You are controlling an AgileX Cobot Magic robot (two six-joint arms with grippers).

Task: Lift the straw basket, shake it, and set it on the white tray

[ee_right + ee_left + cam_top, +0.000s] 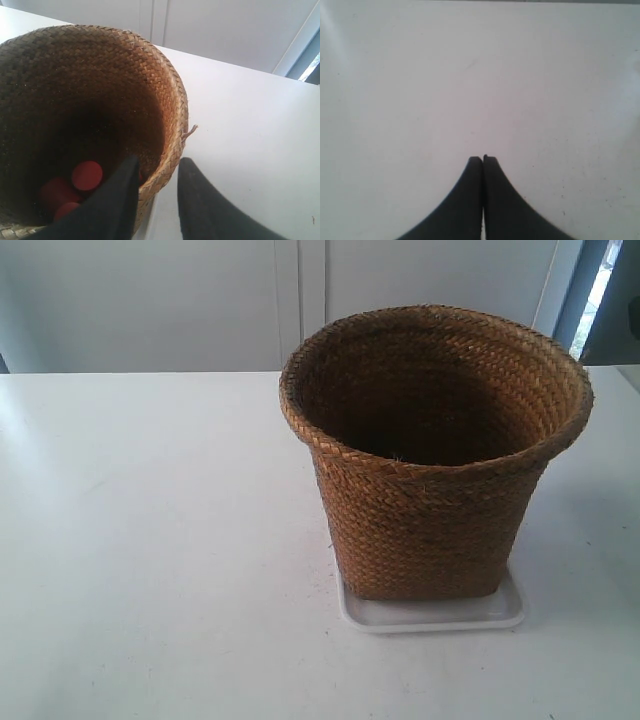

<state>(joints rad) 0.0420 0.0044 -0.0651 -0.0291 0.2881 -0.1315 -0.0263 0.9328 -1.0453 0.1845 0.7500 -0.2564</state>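
Large brown braided-straw basket [430, 520] stands upright on the flat glossy white rectangular tray [430, 615]. Its squarish base covers most of the tray, and the tray rim shows only at the basket's 6 and 4 o'clock sides. Both sit on the white table [150, 540], toward 3 o'clock from the table's middle in the exterior view. Neither arm shows in the exterior view. The left gripper [483, 159] is clenched, its black fingers [465, 200] pressed together tip to tip with nothing between them, pointing over bare table. The right gripper [159, 160] is partly closed, its black fingers [120, 200] parted and aimed toward the basket's flared rim, which shows through the gap; cannot tell if they touch it. Red round pieces [86, 175] lie in the dark basket bottom.
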